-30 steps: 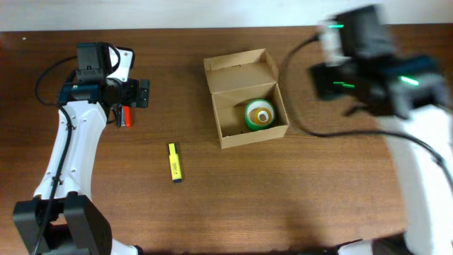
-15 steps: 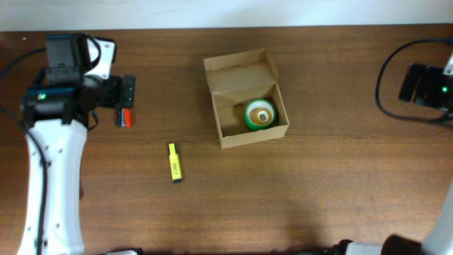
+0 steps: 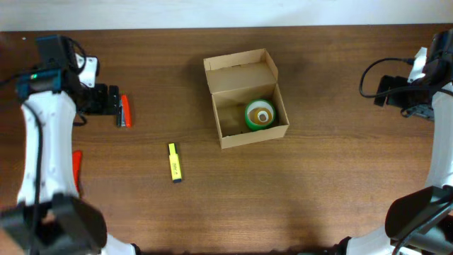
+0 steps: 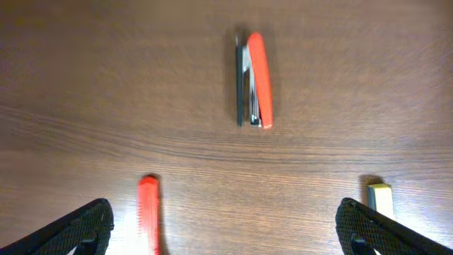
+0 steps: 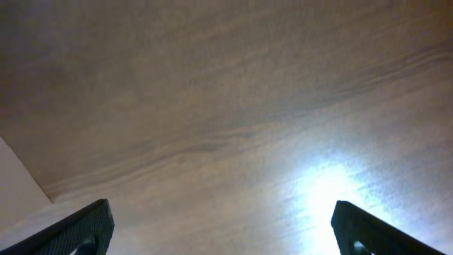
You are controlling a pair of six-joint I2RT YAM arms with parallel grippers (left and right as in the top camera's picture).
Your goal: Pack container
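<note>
Spread left tool [image 4: 225,218] near red stapler [image 4: 255,81]; right tool [image 5: 221,216] spread, empty; highlighter [image 3: 174,162], orange marker [image 3: 76,168] outside container [image 3: 241,74].

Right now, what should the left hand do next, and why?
Probably advance the open left hand toward the red stapler lying just ahead of it. The container holds only a green tape roll, so the other items are not yet packed.

A red stapler [image 4: 258,78], perhaps, an orange marker [image 4: 148,212] and a yellow highlighter [image 3: 173,162] lie apart.
</note>
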